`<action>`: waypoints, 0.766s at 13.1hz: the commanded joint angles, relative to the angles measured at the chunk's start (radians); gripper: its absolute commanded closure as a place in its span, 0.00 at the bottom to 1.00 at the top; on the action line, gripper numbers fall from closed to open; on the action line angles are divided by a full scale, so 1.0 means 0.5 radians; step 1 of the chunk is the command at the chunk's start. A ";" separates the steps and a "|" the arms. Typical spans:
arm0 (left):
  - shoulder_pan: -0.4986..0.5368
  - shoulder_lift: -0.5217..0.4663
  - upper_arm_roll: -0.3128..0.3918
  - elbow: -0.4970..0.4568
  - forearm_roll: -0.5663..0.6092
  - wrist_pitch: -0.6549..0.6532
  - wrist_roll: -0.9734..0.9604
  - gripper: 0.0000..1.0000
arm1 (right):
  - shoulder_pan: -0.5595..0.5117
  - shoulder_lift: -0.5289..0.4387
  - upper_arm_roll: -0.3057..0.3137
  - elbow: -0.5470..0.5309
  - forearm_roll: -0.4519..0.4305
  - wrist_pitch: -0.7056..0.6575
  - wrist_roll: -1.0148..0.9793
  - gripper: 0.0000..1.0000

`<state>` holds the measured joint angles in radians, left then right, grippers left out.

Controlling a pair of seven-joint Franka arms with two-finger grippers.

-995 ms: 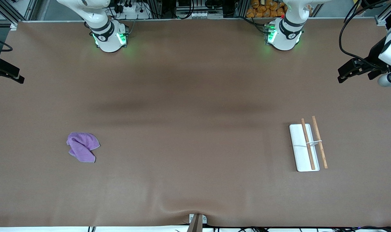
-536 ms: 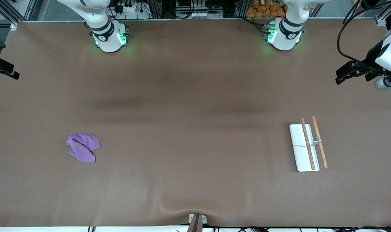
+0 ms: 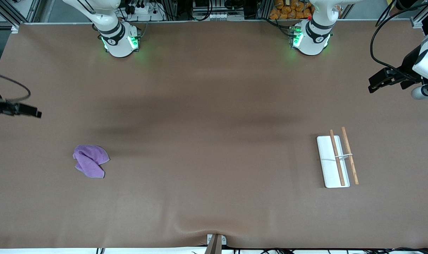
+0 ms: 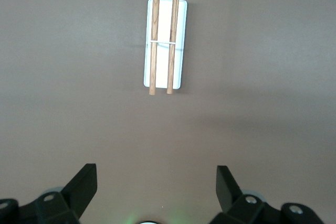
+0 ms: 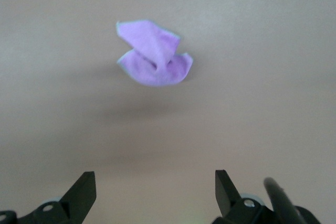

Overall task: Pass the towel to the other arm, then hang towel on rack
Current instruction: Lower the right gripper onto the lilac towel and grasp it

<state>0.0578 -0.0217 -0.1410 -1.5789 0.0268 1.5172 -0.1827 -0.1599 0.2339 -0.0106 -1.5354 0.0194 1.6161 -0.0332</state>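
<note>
item: towel [image 3: 90,165] — small purple cloth, crumpled in loose folds, lying on the brown table [image 3: 214,141] toward the right arm's end; untouched, nothing holding it.

item: rack [image 3: 335,160] — white flat base with two thin wooden rods joined by a white crosspiece, toward the left arm's end, well apart from the towel.

item: right gripper [image 5: 155,195] — up in the air over bare table near the towel, fingers spread wide, holding nothing.

item: left gripper [image 4: 156,192] — up in the air over bare table near the rack, fingers spread wide, empty; this arm waits.

risks, judged:
- the towel is bunched; a pinch on one loose fold may lift only a corner, and the cloth may slip out during the handover.
- a low grasp leaves little free cloth for the left gripper to take, so the two grippers may collide.
- the rods look thin and the base light; a dragging towel could shove or tip the rack.
</note>
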 commanded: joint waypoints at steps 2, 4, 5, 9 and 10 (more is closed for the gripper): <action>0.013 0.013 0.000 0.001 -0.044 -0.006 0.040 0.00 | -0.042 0.234 0.027 0.043 -0.017 0.249 0.152 0.00; 0.013 0.016 0.000 -0.002 -0.044 -0.006 0.040 0.00 | -0.051 0.366 0.030 0.043 -0.020 0.467 0.137 0.00; 0.013 0.016 0.000 0.001 -0.044 -0.006 0.040 0.00 | -0.048 0.421 0.027 0.043 -0.020 0.541 0.131 0.00; 0.007 0.034 -0.006 0.001 -0.044 -0.003 0.037 0.00 | -0.012 0.642 0.030 0.024 -0.017 0.685 0.128 0.00; 0.007 0.037 -0.013 0.001 -0.041 0.006 0.037 0.00 | 0.016 0.713 0.030 0.021 -0.014 0.755 0.131 0.00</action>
<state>0.0568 -0.0082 -0.1422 -1.5832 0.0256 1.5178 -0.1827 -0.1640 0.5366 -0.0041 -1.5388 0.0195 1.9625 0.0182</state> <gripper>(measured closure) 0.000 0.000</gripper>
